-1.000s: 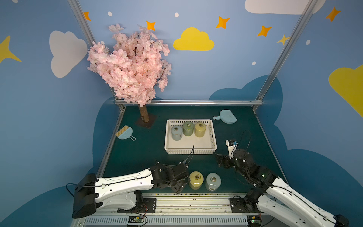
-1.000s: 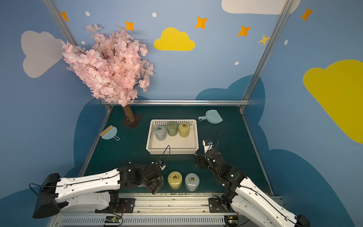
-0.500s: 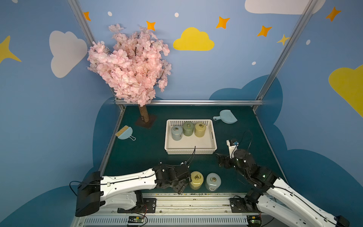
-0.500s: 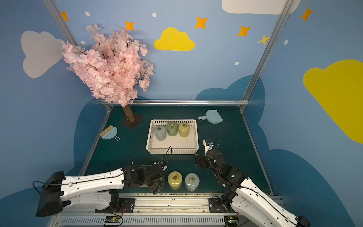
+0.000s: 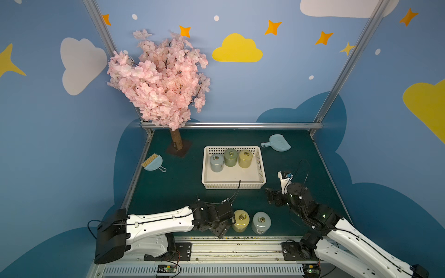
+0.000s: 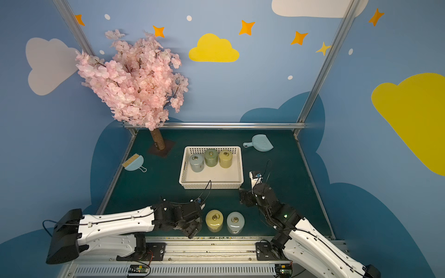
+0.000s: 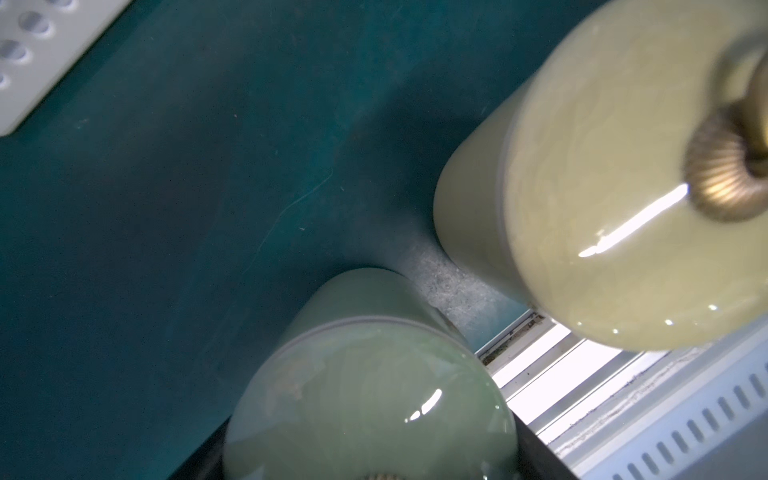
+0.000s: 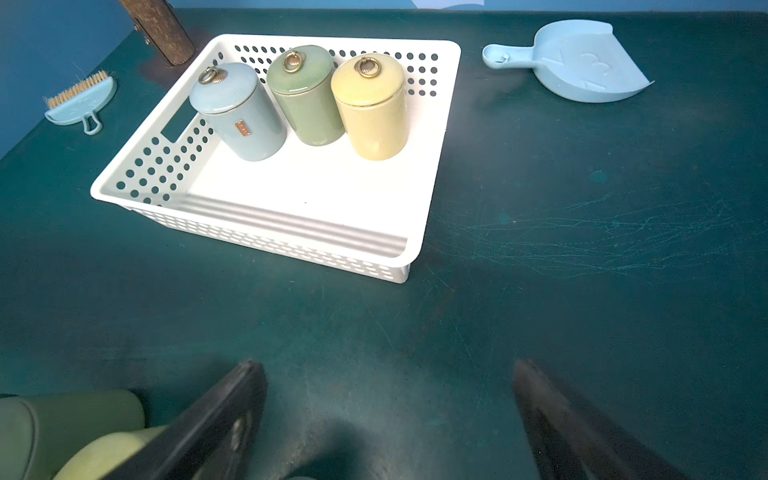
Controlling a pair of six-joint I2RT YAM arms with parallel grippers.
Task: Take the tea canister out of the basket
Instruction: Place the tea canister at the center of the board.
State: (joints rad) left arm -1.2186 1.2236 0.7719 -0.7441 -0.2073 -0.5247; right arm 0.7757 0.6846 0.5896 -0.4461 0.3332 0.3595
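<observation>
Three canisters out on the table [image 5: 180, 192], three in the basket [image 5: 232, 186].
The left hand [image 5: 224, 222] is closed around a green canister [image 7: 365, 395] (hidden under the hand in both top views), upright with its base on the table near the front edge, just left of a yellow canister [image 5: 240, 220]; a pale canister [image 5: 261, 220] stands just right of that. Along the basket's back wall a blue canister [image 5: 216, 163], an olive canister [image 5: 230, 157] and a mustard canister [image 5: 245, 158] stand upright side by side. The right hand [image 8: 386, 370] hangs open and empty over bare table near the basket's front right corner. A blue dustpan [image 5: 277, 143] lies behind the basket to its right, a small brush [image 5: 153, 163] well to its left.
</observation>
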